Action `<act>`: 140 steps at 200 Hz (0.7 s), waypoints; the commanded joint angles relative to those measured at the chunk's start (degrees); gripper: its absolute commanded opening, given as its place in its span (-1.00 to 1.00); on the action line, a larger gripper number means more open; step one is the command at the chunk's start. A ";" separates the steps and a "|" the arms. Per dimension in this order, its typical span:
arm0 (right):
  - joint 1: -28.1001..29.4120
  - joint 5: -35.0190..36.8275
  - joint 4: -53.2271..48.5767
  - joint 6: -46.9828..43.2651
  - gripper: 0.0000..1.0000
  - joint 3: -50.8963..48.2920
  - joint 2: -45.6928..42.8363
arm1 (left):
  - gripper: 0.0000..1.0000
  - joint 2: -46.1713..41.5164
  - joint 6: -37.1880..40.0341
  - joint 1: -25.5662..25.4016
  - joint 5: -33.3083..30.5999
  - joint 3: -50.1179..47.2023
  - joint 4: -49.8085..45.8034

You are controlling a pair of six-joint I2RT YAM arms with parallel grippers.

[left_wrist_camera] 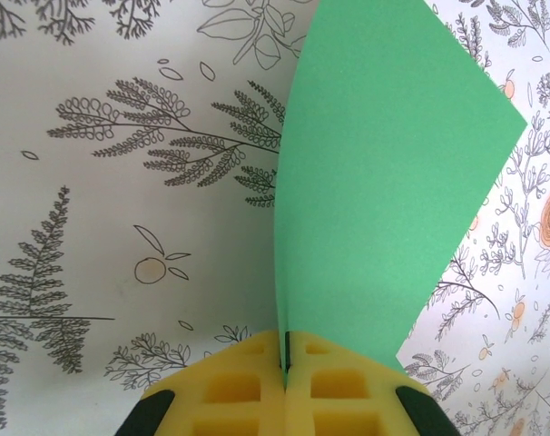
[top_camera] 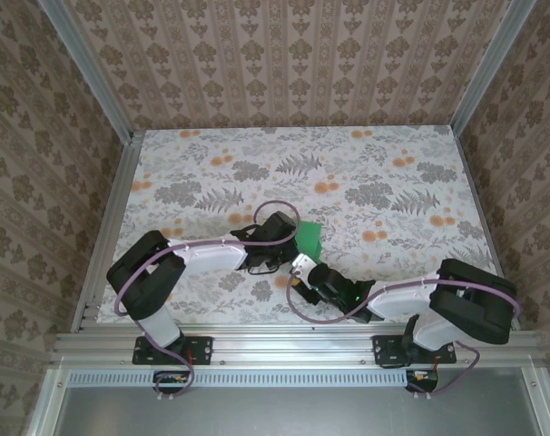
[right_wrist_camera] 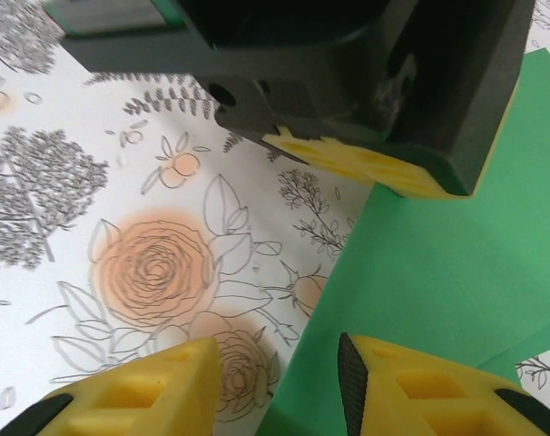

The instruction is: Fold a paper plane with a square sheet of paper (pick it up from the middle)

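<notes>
The square sheet of paper (top_camera: 309,238) is bright green and sits mid-table, between the two grippers. In the left wrist view the paper (left_wrist_camera: 384,182) stands up on edge as a folded flap, and my left gripper (left_wrist_camera: 284,363) is shut on its lower edge with the yellow pads pressed together. In the top view my left gripper (top_camera: 291,238) is at the paper's left side. My right gripper (right_wrist_camera: 277,381) is open just above the table, with the near left edge of the paper (right_wrist_camera: 438,272) lying between its yellow fingers. The left gripper (right_wrist_camera: 366,163) shows just beyond it.
The table (top_camera: 393,182) has a floral cloth. Aluminium rails (top_camera: 284,341) run along its front edge and sides, and patterned walls (top_camera: 293,64) close in the back and both sides. Both arms reach inward and meet near the table's front middle.
</notes>
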 commanded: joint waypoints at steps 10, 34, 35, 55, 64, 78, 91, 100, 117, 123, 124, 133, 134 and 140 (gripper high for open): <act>0.42 4.38 5.40 -4.49 -0.18 0.69 2.68 | -0.97 -0.23 -1.33 -0.49 0.94 0.10 1.11; 0.44 4.97 7.80 -5.25 -0.20 0.60 4.55 | -0.96 0.28 -1.40 -0.54 1.30 0.47 1.07; 0.44 5.03 7.97 -5.29 -0.20 0.54 4.59 | -0.96 0.32 -1.40 -0.57 1.30 0.46 1.09; 0.44 5.81 10.94 -5.41 -0.28 -0.05 5.45 | -0.96 0.49 -1.72 -0.69 1.38 0.53 1.36; 0.44 6.32 11.97 -5.52 -0.35 -0.21 5.66 | -0.96 0.45 -1.78 -0.69 1.41 0.49 1.37; 0.44 6.68 13.12 -5.59 -0.39 -0.40 5.84 | -0.96 0.37 -1.84 -0.77 1.38 0.47 1.19; 0.44 6.91 13.52 -5.75 -0.46 -0.32 6.15 | -0.95 0.28 -1.92 -0.78 1.38 0.32 1.18; 0.37 7.33 13.55 -5.76 -0.50 -0.32 6.27 | -0.94 0.30 -2.04 -0.78 1.39 0.29 1.25; 0.44 7.82 13.99 -5.46 -0.58 -0.74 6.43 | -0.93 0.28 -2.02 -0.71 1.43 0.35 1.16; 0.44 7.82 14.04 -5.25 -0.62 -0.85 6.40 | -0.92 0.28 -2.07 -0.77 1.38 0.31 1.14; 0.44 7.82 14.04 -5.20 -0.63 -0.89 6.43 | -0.92 0.28 -2.04 -0.78 1.38 0.34 1.13; 0.44 7.83 13.99 -4.85 -0.68 -1.17 6.43 | -0.91 0.20 -2.00 -0.78 1.46 0.41 0.99; 0.49 7.87 13.97 -4.78 -0.69 -1.23 6.45 | -0.90 0.20 -2.01 -0.78 1.51 0.39 1.01; 0.44 7.84 14.04 -4.44 -0.75 -1.38 6.46 | -0.89 0.23 -2.04 -0.78 1.53 0.40 1.03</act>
